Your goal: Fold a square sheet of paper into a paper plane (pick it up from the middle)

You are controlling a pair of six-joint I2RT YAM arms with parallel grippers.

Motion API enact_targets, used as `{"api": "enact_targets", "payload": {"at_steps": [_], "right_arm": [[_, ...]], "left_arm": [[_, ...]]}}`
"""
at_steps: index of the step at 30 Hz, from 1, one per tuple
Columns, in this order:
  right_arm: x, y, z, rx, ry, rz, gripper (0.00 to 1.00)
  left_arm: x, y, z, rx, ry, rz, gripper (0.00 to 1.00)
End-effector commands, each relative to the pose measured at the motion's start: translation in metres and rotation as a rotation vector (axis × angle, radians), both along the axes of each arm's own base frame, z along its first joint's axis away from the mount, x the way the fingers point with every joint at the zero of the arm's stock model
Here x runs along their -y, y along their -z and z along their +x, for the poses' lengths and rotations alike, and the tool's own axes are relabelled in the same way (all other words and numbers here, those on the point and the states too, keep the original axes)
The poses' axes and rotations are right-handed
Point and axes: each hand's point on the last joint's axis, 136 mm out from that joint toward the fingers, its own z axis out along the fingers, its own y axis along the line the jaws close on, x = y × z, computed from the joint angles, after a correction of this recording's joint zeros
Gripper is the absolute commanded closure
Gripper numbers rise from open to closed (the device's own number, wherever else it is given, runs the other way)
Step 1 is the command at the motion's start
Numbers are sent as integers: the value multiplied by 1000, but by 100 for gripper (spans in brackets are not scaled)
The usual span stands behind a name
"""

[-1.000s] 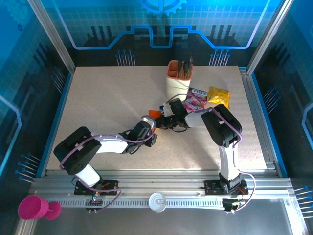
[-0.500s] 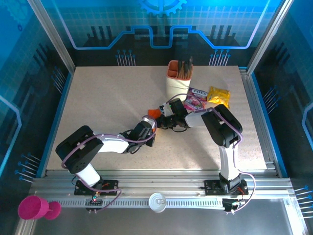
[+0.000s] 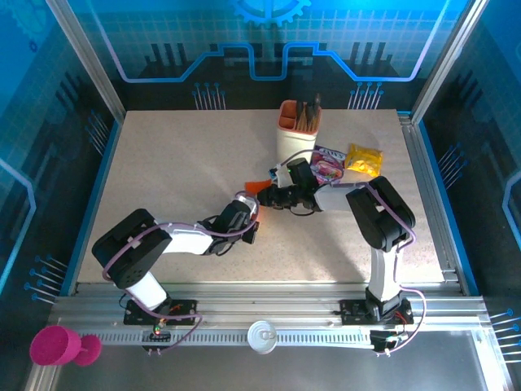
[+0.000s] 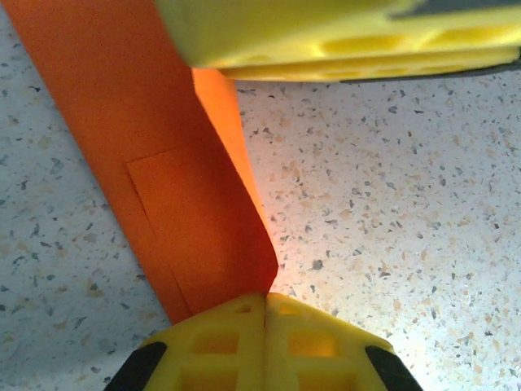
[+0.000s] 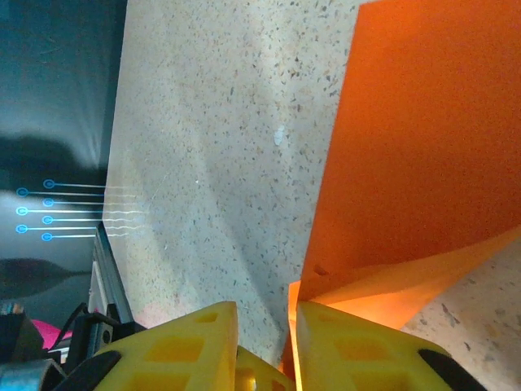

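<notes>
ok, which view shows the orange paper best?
Left wrist: the folded paper is close up, its layers and creases clear. Right wrist shows one broad face and a fold. Top external gives a tiny orange sliver.

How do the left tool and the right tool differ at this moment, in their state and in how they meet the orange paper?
The left tool is shut tight and pinches a tip of the folded orange paper. The right tool stands open with a clear gap, and the paper's edge sits in that gap. In the top view, the left tool reaches the paper from the near left, while the right tool reaches it from the right. Both are yellow and meet the same sheet.
</notes>
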Motion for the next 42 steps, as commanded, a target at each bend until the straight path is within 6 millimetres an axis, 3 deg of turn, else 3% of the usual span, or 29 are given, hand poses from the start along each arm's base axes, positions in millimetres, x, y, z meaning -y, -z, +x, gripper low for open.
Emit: {"api": "enact_targets", "payload": {"at_steps": [1,11,18,30,34,42], "right_arm": [[2,-9,-4,13,-11,36,74],[4,-11,-9,21,-11,47,74],[17,-20,-7,38,42,21,51],[26,-13,-5,9,94,-66,48],[21,-15,-5,16,72,-60,52],[5,-15,-7,45,-7,3,81]], "left_arm": [[0,-9,0,-9,-9,-77,99],[-2,-16,1,-40,-21,-194,100],[0,-20,1,-69,-18,-268,100],[-6,-24,7,-100,-63,-403,100],[-6,-24,7,-109,-66,-427,100],[-12,-21,7,-129,-94,-486,100]]}}
